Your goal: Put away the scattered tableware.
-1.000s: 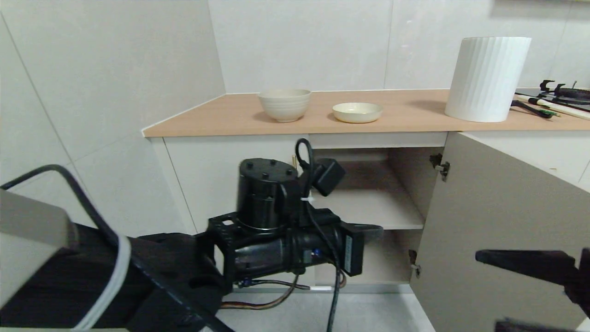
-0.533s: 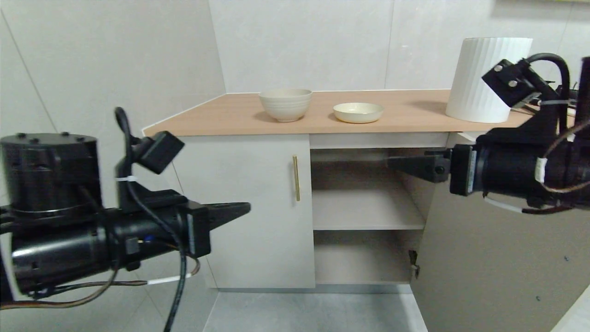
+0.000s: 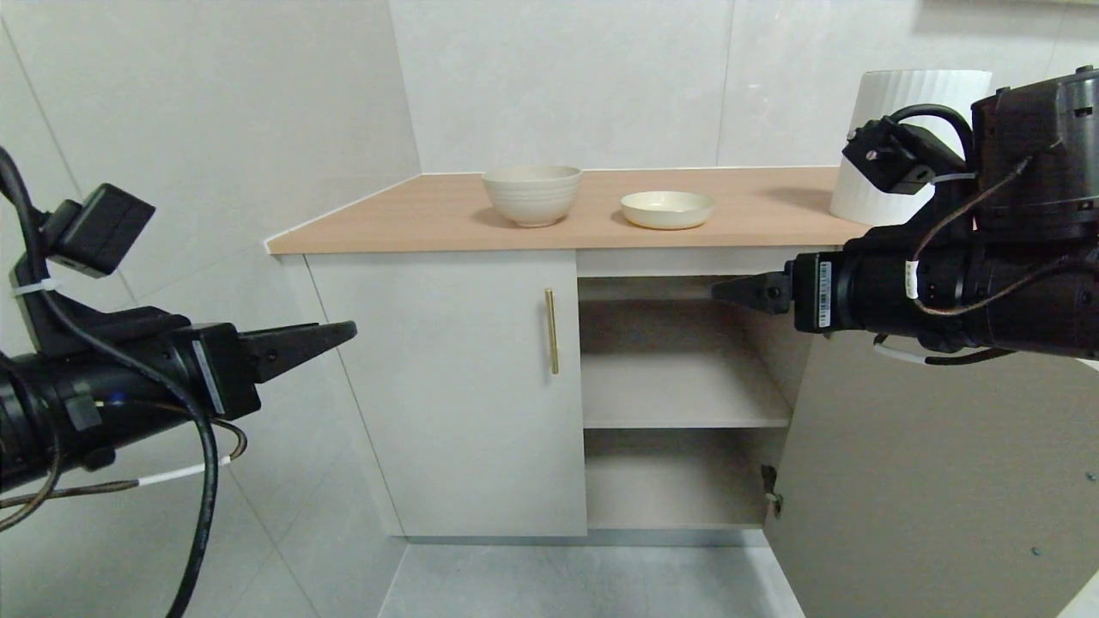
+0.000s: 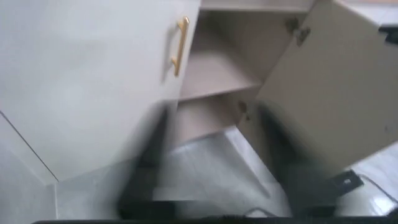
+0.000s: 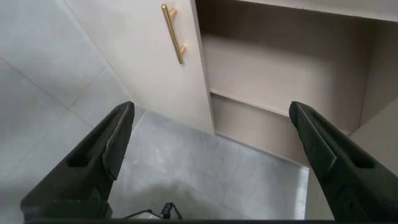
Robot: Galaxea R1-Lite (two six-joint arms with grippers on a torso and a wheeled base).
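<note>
A cream ribbed bowl [image 3: 531,195] and a shallow cream dish [image 3: 667,209] stand side by side on the wooden countertop [image 3: 386,223]. My left gripper [image 3: 336,331] hangs at the far left, below counter height and clear of the cabinet. In its wrist view it [image 4: 214,168] is open with nothing between the fingers. My right gripper [image 3: 730,290] is level with the top of the open cabinet bay, under the dish. It [image 5: 211,149] is also open and empty, facing the shelves and floor.
The cabinet's right door [image 3: 901,446] stands swung open, showing bare shelves [image 3: 683,390]. The left door [image 3: 455,386] is closed and has a gold handle [image 3: 550,330]. A tall white ribbed container [image 3: 919,94] stands on the counter behind my right arm. A tiled wall closes off the left.
My left arm has swung from in front of the cabinet out to the left. The right arm has risen from low right up to the cabinet's top edge.
</note>
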